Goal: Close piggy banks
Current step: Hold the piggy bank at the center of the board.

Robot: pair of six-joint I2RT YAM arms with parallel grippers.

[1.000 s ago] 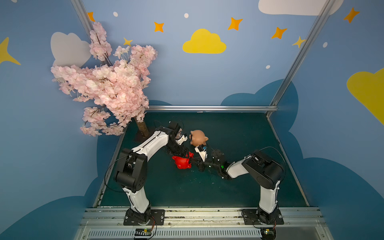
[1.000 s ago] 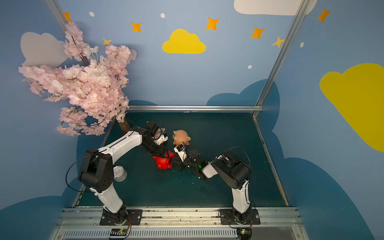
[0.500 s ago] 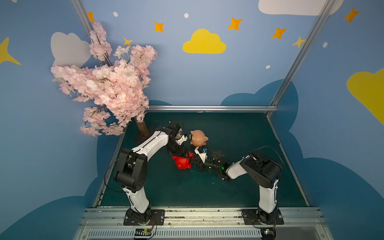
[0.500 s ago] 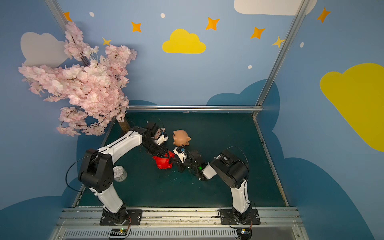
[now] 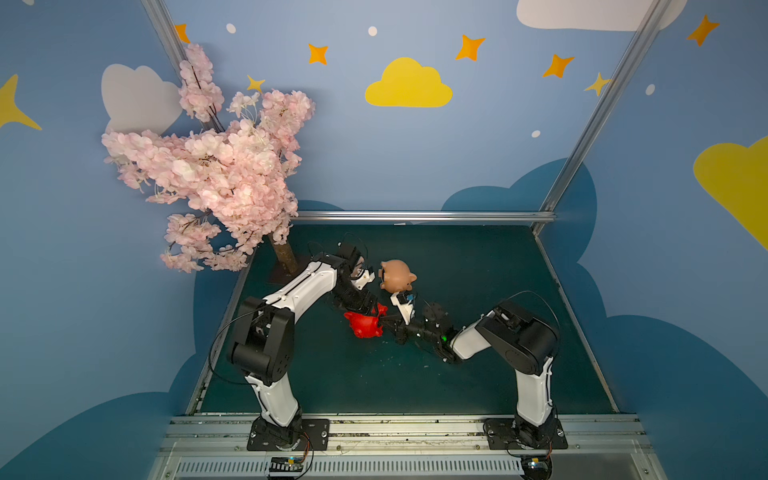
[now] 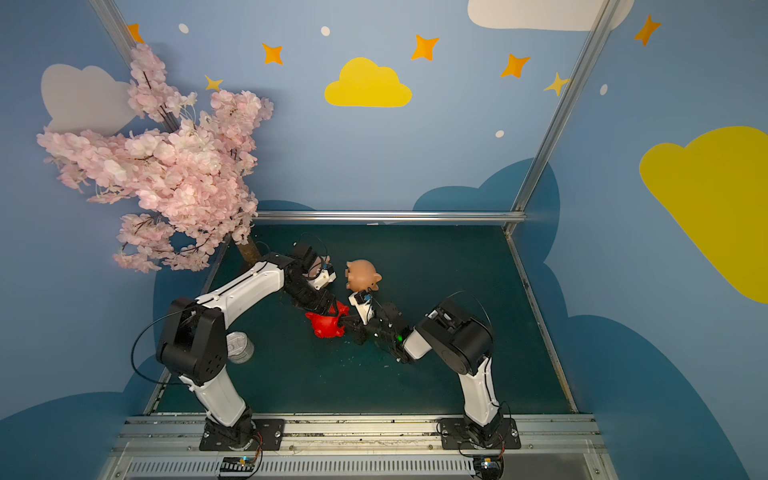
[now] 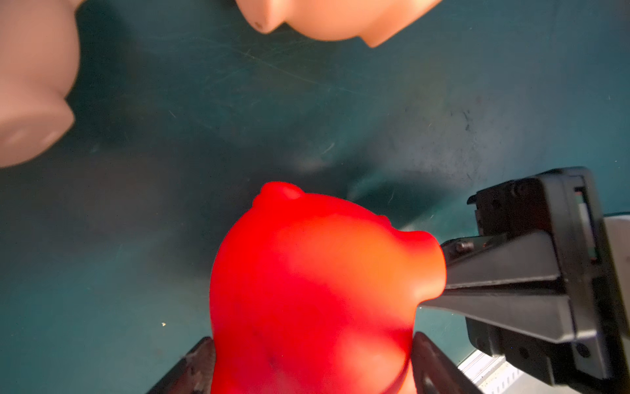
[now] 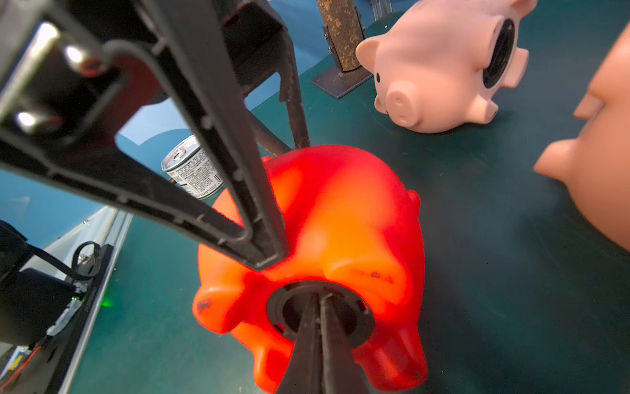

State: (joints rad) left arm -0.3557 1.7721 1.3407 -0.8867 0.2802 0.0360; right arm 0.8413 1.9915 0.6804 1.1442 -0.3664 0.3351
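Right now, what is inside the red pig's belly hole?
The shut right gripper pokes into the dark-ringed hole of the red pig. Around it only darkness shows; anything deeper is covered by the gripper and the pig's shell.

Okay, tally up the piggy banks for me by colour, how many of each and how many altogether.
red piggy bank: 1
peach piggy banks: 2
total: 3
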